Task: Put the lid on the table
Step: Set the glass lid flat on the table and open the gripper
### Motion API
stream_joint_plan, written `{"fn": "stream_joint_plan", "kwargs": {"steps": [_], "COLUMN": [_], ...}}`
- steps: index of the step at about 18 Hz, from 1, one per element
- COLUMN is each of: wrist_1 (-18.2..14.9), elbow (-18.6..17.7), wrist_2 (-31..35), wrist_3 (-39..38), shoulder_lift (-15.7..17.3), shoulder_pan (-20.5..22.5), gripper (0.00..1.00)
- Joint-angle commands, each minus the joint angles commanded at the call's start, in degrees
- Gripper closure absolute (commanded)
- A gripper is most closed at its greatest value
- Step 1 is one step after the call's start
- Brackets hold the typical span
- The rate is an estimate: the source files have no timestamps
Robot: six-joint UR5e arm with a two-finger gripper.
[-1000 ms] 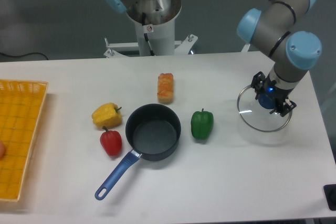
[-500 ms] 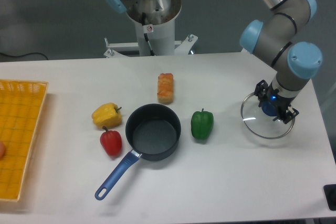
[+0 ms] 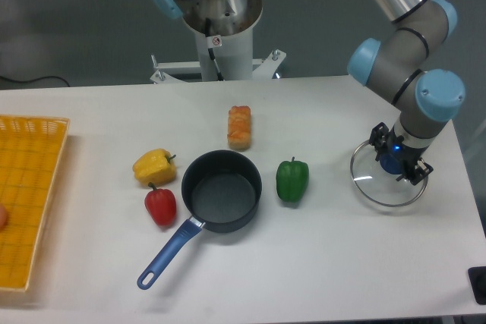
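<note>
Far left: yellow mesh basket (image 3: pixel 29 199) at the tabletop (image 3: pixel 319 263) edge, something small and orange barely showing at its left rim. Not involved.

Centre-left: yellow pepper (image 3: pixel 154 166) with a red pepper (image 3: pixel 160 206) just below it, both just beside a dark saucepan (image 3: pixel 221 191). Pan is uncovered; its blue handle runs down and to the left.

Centre: an orange bread-like roll (image 3: pixel 239 127) above the pan, a green pepper (image 3: pixel 292 180) just right of it.

Right: the lid (image 3: pixel 387 177), clear glass with a thin metal rim, sits well apart from the pan, near the right edge of the tabletop. It looks low and close to flat; whether the rim is touching the surface all round cannot be told from this view.

Pincer (image 3: pixel 396 160) is directly above the lid's centre, clenched on the blue knob, fingers straddling it. Arm comes in from the upper right.

Key relation: lid hangs straight below the pincer, disc roughly parallel to the tabletop, so no sideways correction looks needed.

Judgement: task is near its end. What remains is likely a short drop if any gap is left, then letting go and lifting straight up. Risk: releasing with a gap could make the glass clatter or rock.
</note>
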Motion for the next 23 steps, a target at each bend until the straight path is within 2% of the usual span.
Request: {"fn": "stream_joint_plan", "kwargs": {"steps": [23], "wrist_1": [0.8], "elbow": [0.4], "wrist_2": [1.1], "wrist_3": [-0.1], "shoulder_lift": [-1.8], "shoulder_pan": [-0.2], "gripper": [0.33]}}
